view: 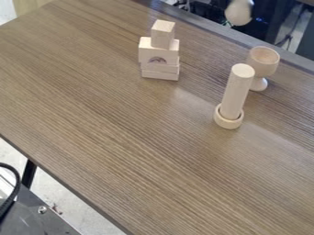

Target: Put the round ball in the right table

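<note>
Camera view: cylinder is standing in ring on table.
Pale rounded object is showing beyond; cannot tell pincer's state.

Likely lab: black cable, bolted metal plate

Stacked blocks, cylinder in ring, goblet, round ball

Round ball cut off above
</note>
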